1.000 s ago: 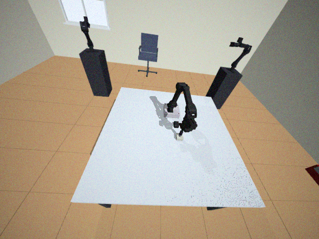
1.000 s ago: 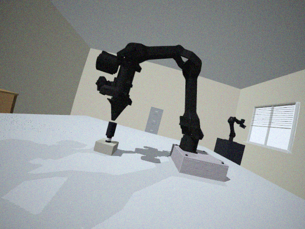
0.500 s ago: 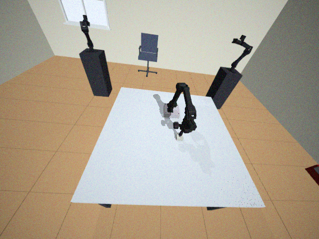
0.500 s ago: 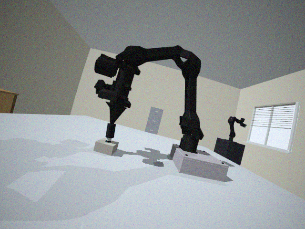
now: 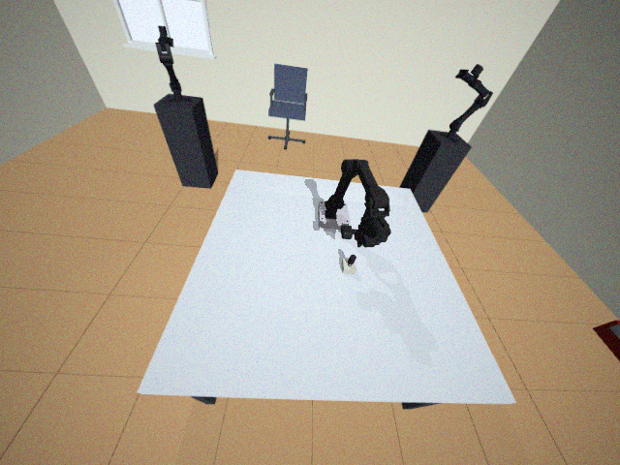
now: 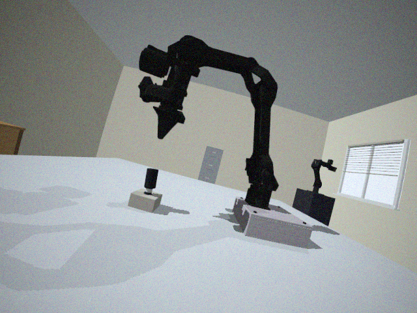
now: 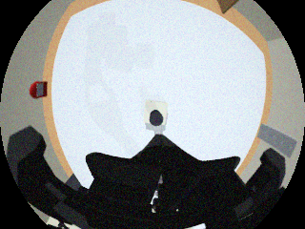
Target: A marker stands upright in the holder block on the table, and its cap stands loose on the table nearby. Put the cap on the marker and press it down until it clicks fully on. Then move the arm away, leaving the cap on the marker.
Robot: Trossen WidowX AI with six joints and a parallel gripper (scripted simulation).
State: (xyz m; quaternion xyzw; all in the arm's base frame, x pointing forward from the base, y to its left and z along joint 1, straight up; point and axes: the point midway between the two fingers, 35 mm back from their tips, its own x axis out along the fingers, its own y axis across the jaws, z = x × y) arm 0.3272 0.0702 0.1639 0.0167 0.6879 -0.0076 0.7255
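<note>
The beige holder block [image 5: 349, 271] [image 6: 143, 200] [image 7: 151, 105] stands on the white table. The marker [image 6: 148, 190] stands in it, and only a short white piece and a dark ring show below the cap. The black cap [image 5: 352, 260] [image 6: 151, 178] [image 7: 156, 117] sits upright over the marker's top. Whether it is pressed fully on cannot be told. My gripper [image 6: 161, 135] [image 7: 159, 137] is shut and empty, pointing down. It hangs well above the cap, with a wide gap between them in the exterior view.
The arm's pale pink base box [image 6: 277, 229] stands on the table [image 5: 280, 330] behind the holder. Off the table are two dark pedestals [image 5: 183, 142] [image 5: 433, 168] with other arms, a blue chair [image 5: 290, 87] and a grey cabinet [image 6: 211, 163].
</note>
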